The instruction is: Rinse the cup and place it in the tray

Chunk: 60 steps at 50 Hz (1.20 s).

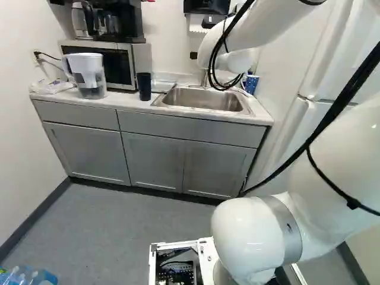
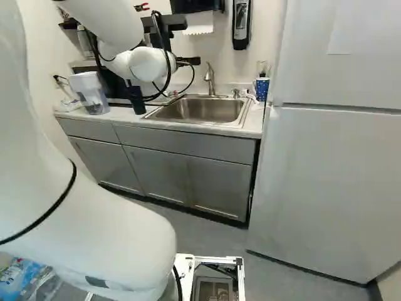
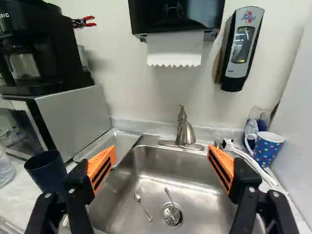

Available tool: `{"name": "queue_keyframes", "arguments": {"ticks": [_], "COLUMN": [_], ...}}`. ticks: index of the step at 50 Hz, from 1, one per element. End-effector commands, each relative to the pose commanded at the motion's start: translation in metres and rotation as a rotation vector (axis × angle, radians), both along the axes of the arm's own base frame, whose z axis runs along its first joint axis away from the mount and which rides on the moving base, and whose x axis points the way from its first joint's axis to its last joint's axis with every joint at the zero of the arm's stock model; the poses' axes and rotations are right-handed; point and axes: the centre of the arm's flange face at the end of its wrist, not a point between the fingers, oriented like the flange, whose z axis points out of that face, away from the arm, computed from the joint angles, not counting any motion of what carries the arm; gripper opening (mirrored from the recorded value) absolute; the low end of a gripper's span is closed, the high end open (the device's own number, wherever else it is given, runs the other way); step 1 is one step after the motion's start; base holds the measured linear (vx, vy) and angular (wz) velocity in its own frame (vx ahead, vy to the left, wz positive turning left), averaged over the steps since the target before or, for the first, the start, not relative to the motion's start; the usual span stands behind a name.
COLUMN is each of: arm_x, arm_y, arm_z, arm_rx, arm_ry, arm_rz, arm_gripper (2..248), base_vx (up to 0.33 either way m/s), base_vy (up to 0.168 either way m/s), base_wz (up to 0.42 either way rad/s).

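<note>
Your black two-fingered gripper (image 3: 162,156) was released, its orange pads spread wide above the rectangular stainless-steel sink (image 3: 146,165) with nothing held between them. The dark navy tapered cup (image 3: 45,171), plastic by the look of it, stood upright on the pale counter (image 1: 127,103), just beside the shallow rectangular metal tray (image 3: 111,144) and outside your grasp.

Your likely first trouble was the sideways approach: one finger already overlapped the cup in the wrist view, so a low sweep might have tipped it or nudged the tray. You needed to come round with clearance, then line both fingers up across its wall. A hold too high on that smooth side could have let it swing or slip once wet.

Rinsing looked tight, too — the curved brushed-metal faucet (image 3: 185,131) rose behind the basin, and a careless tilt could have knocked the rim against it. No stream showed at the spout, so you would probably have had to work the tap first. If the cup had dropped, it could have landed on the slim metal spoons (image 3: 143,205) in the basin. The blue dotted mug (image 3: 267,147) on the far side invited a mix-up, though the navy cup seemed your likelier target.
</note>
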Motion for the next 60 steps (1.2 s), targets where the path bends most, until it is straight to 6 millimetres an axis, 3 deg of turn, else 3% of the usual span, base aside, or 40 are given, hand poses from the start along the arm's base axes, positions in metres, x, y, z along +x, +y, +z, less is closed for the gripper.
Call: {"name": "queue_keyframes", "arguments": {"ticks": [60], "arm_x": [0.0], "arm_y": [0.0], "arm_z": [0.0], "arm_rx": [0.0], "arm_ry": [0.0], "arm_rz": [0.0], "arm_gripper": [247], "base_vx": [0.104], "base_vy": [-0.02], "base_wz": [0.134]}}
